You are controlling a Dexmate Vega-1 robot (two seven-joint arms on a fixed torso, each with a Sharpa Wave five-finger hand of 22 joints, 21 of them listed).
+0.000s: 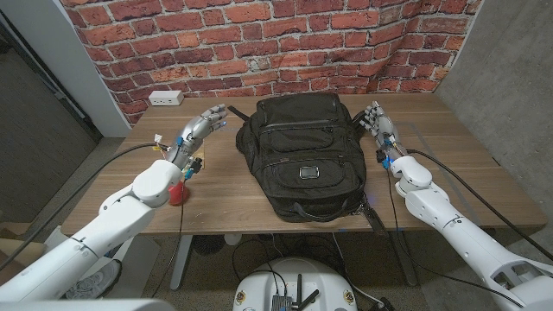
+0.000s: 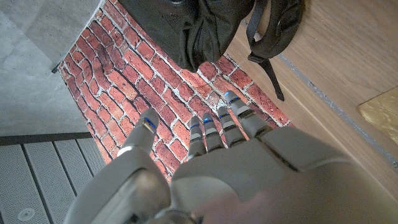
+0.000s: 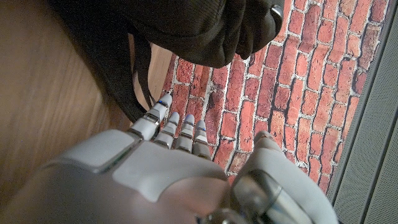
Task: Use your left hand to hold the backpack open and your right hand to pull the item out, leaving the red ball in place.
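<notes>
Black backpack [image 1: 301, 155] — lengthwise (handle nearest)

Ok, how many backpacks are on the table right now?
1. A black backpack lies at the table's middle, between the left hand and the right hand; neither touches it. It looks closed, so anything inside is hidden.

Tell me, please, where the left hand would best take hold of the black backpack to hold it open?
Probably at the top edge of the black backpack, by the far end near the brick wall, coming from its left side. The bag lies flat with that end close to the open left hand. Whether the zip is open cannot be told.
</notes>
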